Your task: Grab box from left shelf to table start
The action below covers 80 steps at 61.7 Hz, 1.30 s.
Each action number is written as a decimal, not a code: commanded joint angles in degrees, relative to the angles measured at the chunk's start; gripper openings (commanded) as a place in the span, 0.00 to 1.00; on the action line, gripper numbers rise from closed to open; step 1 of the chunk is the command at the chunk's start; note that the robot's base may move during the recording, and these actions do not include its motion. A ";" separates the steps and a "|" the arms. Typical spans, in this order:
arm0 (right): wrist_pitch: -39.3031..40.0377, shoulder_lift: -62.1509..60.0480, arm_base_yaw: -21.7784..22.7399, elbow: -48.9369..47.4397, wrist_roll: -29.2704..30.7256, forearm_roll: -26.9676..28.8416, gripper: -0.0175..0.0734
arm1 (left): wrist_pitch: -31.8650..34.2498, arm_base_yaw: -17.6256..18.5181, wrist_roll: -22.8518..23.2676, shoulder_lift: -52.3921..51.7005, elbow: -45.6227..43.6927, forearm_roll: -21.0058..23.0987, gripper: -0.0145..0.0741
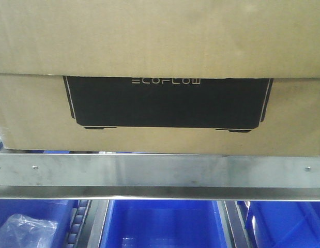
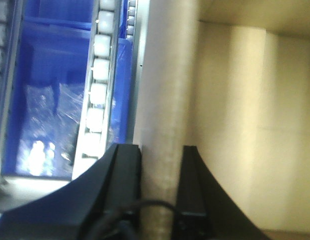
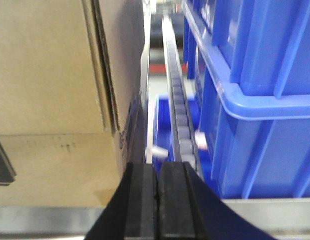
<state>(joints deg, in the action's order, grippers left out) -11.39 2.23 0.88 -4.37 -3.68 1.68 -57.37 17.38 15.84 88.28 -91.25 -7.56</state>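
Observation:
The box [image 1: 160,51] is brown cardboard with a black ECOFLOW panel [image 1: 167,103]. It sits on the left shelf just behind the steel front rail [image 1: 160,173] and fills the upper front view. In the left wrist view my left gripper [image 2: 159,155] straddles an upright cardboard edge of the box [image 2: 167,90], one black finger [image 2: 127,170] pressed on each side. In the right wrist view my right gripper [image 3: 158,167] is shut with nothing in it. It hangs over the rail [image 3: 44,220] beside the box's right corner [image 3: 109,75]. The table is out of view.
Blue plastic bins [image 1: 165,222] stand on the level below the rail, one holding a clear plastic bag [image 1: 20,230]. A tall blue bin [image 3: 260,100] stands right of the box across a roller track [image 3: 177,100]. Another roller track [image 2: 99,75] runs left of the box.

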 commanded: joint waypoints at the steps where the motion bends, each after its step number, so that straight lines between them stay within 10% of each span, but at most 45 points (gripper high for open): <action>1: -1.85 3.80 0.38 -5.73 0.18 0.07 0.23 | 1.90 0.16 4.64 -2.22 -1.73 1.45 0.07; 53: -14.37 16.43 0.38 -26.08 2.76 5.46 0.25 | 2.11 0.16 10.96 -2.22 -1.73 -1.68 0.07; 80: -27.11 39.25 0.38 -50.90 2.76 5.74 0.72 | 1.90 0.16 10.96 -2.22 -1.73 -2.17 0.07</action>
<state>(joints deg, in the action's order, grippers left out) -40.45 37.36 0.88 -48.69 -1.53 6.92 -57.96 17.60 23.09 88.28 -91.25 -9.48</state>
